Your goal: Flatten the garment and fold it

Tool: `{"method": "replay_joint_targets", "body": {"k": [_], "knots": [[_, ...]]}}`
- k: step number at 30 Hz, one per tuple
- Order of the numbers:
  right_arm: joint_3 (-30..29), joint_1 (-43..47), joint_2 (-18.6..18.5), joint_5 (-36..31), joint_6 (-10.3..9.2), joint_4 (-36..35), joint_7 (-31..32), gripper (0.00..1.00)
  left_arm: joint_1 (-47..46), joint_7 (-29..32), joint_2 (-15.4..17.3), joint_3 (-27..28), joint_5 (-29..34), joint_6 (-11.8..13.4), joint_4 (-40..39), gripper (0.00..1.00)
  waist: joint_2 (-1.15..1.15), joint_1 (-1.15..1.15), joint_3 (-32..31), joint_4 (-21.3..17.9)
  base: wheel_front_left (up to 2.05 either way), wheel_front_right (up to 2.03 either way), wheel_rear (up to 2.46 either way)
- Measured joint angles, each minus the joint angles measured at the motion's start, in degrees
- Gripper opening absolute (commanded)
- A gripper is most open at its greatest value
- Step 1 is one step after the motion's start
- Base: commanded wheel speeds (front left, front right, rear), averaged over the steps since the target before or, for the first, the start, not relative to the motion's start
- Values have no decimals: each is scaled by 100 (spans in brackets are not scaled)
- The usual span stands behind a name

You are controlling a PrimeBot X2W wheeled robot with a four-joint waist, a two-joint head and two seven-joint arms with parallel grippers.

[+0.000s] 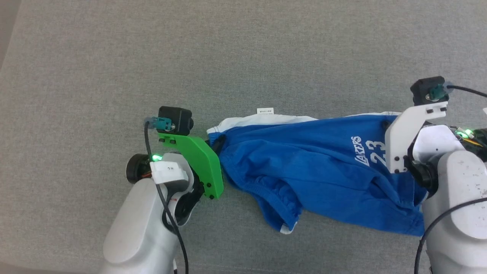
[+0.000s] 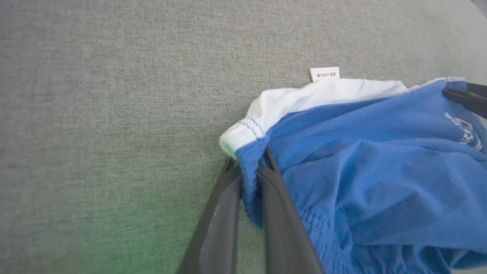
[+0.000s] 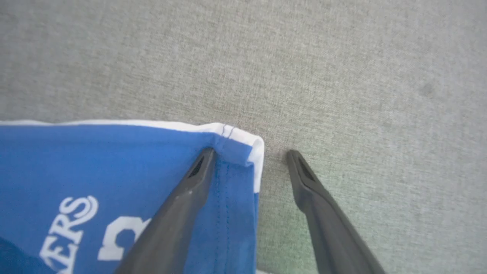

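The garment, bright blue shorts with white trim and a white "LAKERS 23" print, lies stretched sideways and wrinkled on the grey surface. My left gripper is shut on the hem at its left corner, just below the white band; in the head view it sits under the green bracket. My right gripper stands open over the garment's right corner. One finger rests on the blue cloth and the other finger on bare grey surface. The white bracket hides those fingers in the head view.
A small white label sticks out from the garment's far edge. The grey woven surface spreads wide beyond and to the left. Its border runs along the far left.
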Motion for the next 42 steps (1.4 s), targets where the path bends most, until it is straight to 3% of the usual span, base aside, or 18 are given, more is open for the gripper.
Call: {"method": "replay_joint_targets", "body": {"k": [1, 9, 16, 18, 19, 23, 31, 37, 42], "knots": [[27, -10, -24, 33, 0, 8, 35, 0, 8, -33, -2, -3, -23, -1, 3, 0, 0, 0, -14, 1, 0, 0, 0], [200, 10, -120, 460, 2, -7, -94, 0, 29, -417, -66, 99, -270, -37, 13, 0, 0, 0, -271, -41, 0, 0, 0], [349, -139, -240, 1425, 2, -477, -207, 0, -309, -702, -79, 650, -914, -143, 27, 0, 0, 0, -688, -115, 0, 0, 0], [408, -393, -298, 1708, 1, -643, -134, 0, -630, -684, 7, 764, -995, -143, 64, 0, 0, -1, -826, -148, 0, 0, 0], [452, -939, -394, 2097, 1, -788, -18, 0, -1178, -626, 199, 933, -1018, -142, 114, 0, 0, -1, -985, -208, 0, 0, 0], [571, -1841, -523, 2446, 2, -745, 142, 0, -2034, -477, 480, 1054, -962, -134, 294, 0, 0, -1, -1042, -339, 0, 0, 0], [470, -3617, -296, 2245, 3, -27, -227, 0, -3814, -690, 894, 1072, -479, -88, 1018, 0, 0, -1, -627, -442, 0, 0, 0], [292, -4930, -41, 1623, 7, 683, -1150, 0, -4941, -1340, 1029, 1169, -263, -105, 1543, 0, 0, -1, -145, -510, 0, 0, 0], [-66, -5780, 109, 1107, 18, 1169, -2318, 0, -5655, -2230, 1069, 1207, -212, -294, 1986, 0, 0, 0, 260, -580, 0, 0, 0]]}}
